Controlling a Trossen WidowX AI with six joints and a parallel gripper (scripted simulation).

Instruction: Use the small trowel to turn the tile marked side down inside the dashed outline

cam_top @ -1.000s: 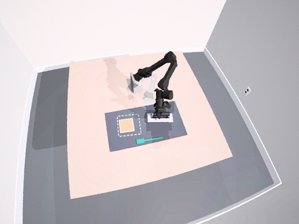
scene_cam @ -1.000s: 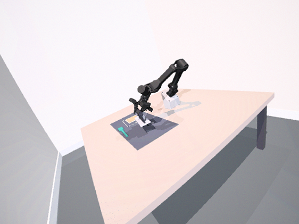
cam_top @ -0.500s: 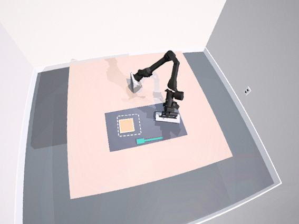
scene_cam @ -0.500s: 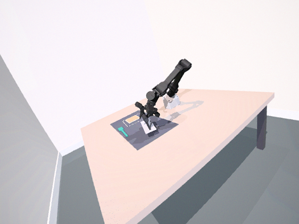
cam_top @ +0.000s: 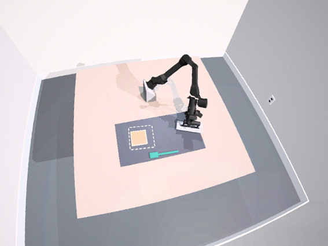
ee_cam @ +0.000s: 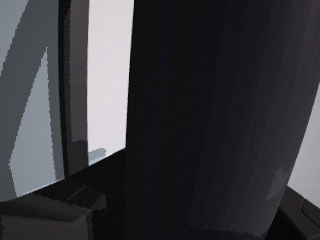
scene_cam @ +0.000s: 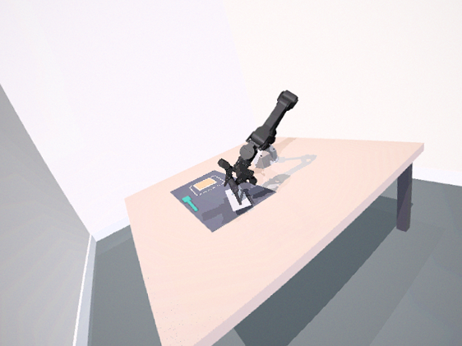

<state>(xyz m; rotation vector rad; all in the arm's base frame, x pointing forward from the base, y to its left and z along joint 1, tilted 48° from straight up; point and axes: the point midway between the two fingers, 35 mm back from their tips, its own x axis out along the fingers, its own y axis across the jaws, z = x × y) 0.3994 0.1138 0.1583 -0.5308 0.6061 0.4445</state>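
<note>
The tile (cam_top: 139, 137) (scene_cam: 204, 184), with an orange upper face and pale border, lies flat inside the dashed outline (cam_top: 155, 140) on the dark mat (cam_top: 120, 156) (scene_cam: 212, 225), nearer its left side. The teal trowel (cam_top: 154, 154) (scene_cam: 189, 203) lies along the mat's front edge, blade left and handle right, apart from the tile and my gripper. My gripper (cam_top: 190, 125) (scene_cam: 239, 202) is over the mat's right part, shut on what looks like a white slab (cam_top: 191, 130) (scene_cam: 234, 198). Its fingertips are hard to make out. The wrist view shows mostly a large dark shape.
The arm reaches down from its pale base (cam_top: 150, 95) on the table (cam_top: 116, 189) (scene_cam: 191, 277), behind the mat. The arm's shadows fall on the table and the mat's right part. A wall stands behind the table.
</note>
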